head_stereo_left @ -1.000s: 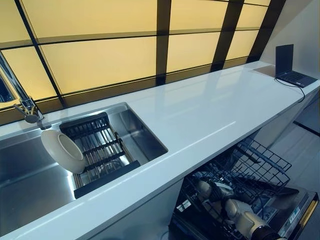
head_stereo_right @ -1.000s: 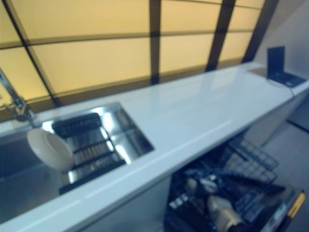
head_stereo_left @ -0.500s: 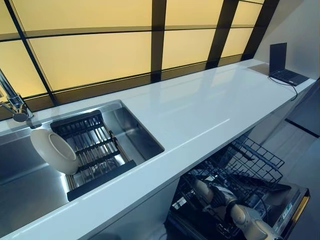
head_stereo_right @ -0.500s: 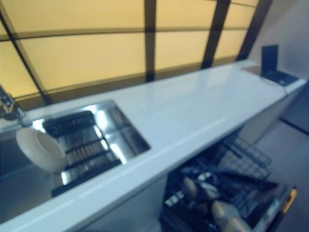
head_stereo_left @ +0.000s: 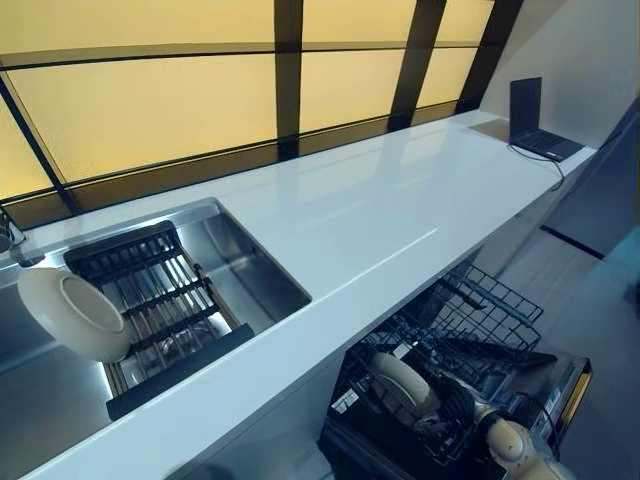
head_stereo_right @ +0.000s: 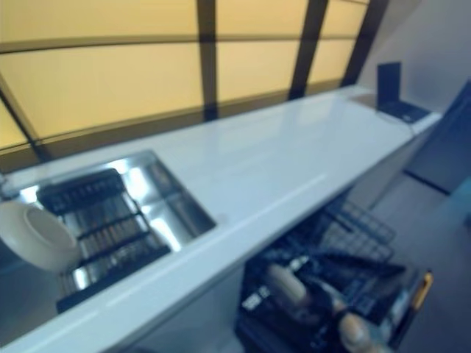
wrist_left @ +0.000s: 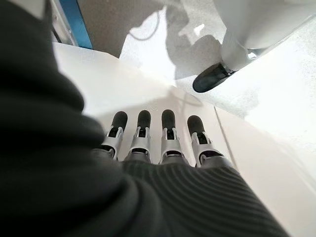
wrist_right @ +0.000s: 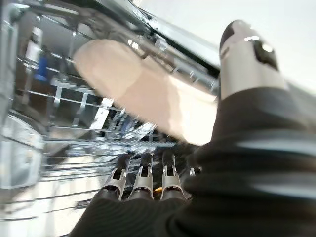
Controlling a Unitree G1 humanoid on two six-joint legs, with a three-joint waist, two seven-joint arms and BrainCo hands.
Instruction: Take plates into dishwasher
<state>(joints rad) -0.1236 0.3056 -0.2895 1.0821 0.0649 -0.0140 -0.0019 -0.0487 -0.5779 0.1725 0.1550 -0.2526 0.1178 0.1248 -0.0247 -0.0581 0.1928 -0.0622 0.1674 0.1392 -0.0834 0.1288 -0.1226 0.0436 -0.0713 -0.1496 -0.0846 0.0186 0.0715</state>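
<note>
**Mia:** Where is the plate (wrist_right: 143, 101)?

**Ben:** It is down in the dishwasher rack (head_stereo_left: 500, 315), at the near edge, just under the front edge of the worktop (head_stereo_left: 380, 220). The right hand (wrist_right: 241, 59) is open beside it. The fingers (wrist_right: 143, 175) are spread wide, so I think the hand is not pinching it.

**Mia:** Is the plate all the way in?

**Ben:** I cannot tell. It stands on its edge among the wires, but I cannot see if it sits in a slot.

**Mia:** So what can go wrong?

**Ben:** If the hand bumps it, the plate can tip over and bang on the wires. It can chip or slide flat. And the hand is in among the wires too. If it pulls out fast, a finger can catch a wire and shake the whole rack.

**Mia:** What about the left hand (wrist_left: 168, 143)?

**Ben:** Its fingers are straight and apart, and it holds nothing. It shows only in its own wrist view, so it cannot help catch the plate.

**Mia:** Is there more to put in?

**Ben:** Yes. A white dish (head_stereo_left: 70, 315) leans on the left end of the drain rack (head_stereo_left: 160, 290) in the sink (head_stereo_left: 250, 270). It looks tilted, so a clumsy grab can knock it down into the sink.
</note>
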